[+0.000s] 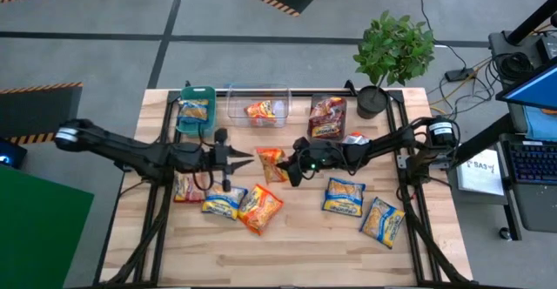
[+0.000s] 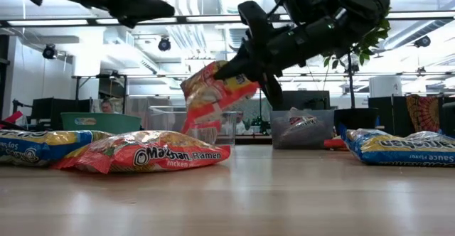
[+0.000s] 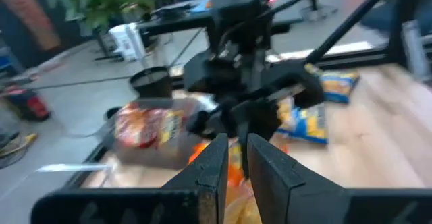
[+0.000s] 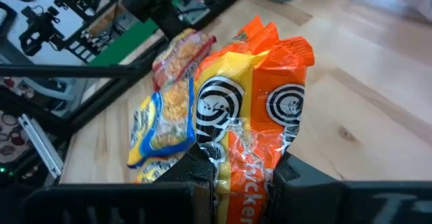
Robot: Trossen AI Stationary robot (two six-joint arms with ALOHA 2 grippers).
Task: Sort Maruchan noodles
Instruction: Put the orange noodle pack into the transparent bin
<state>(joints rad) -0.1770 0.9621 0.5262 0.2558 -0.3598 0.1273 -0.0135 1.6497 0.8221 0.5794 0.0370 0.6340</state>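
An orange Maruchan noodles packet hangs over the middle of the table, with my right gripper shut on it. My left gripper floats just left of it, pointing at it, shut with nothing between its fingers. At the far edge stand three bins. The teal one holds a blue-and-yellow packet, the clear one an orange packet, and the grey one a dark red packet. Several more packets lie flat on the table, among them an orange one and a blue-and-yellow one. My right gripper pinches the orange packet by one short end between its two fingers. The fingers come from the table's right, slanting a little downward. The packet sticks out beyond the fingertips and droops, clear of the table, its crinkled far end free.
A potted plant stands at the far right corner. Blue-and-yellow packets lie near the right front, and others lie under the left arm. A red-and-white packet lies beneath the right arm. Bare wood shows along the near edge.
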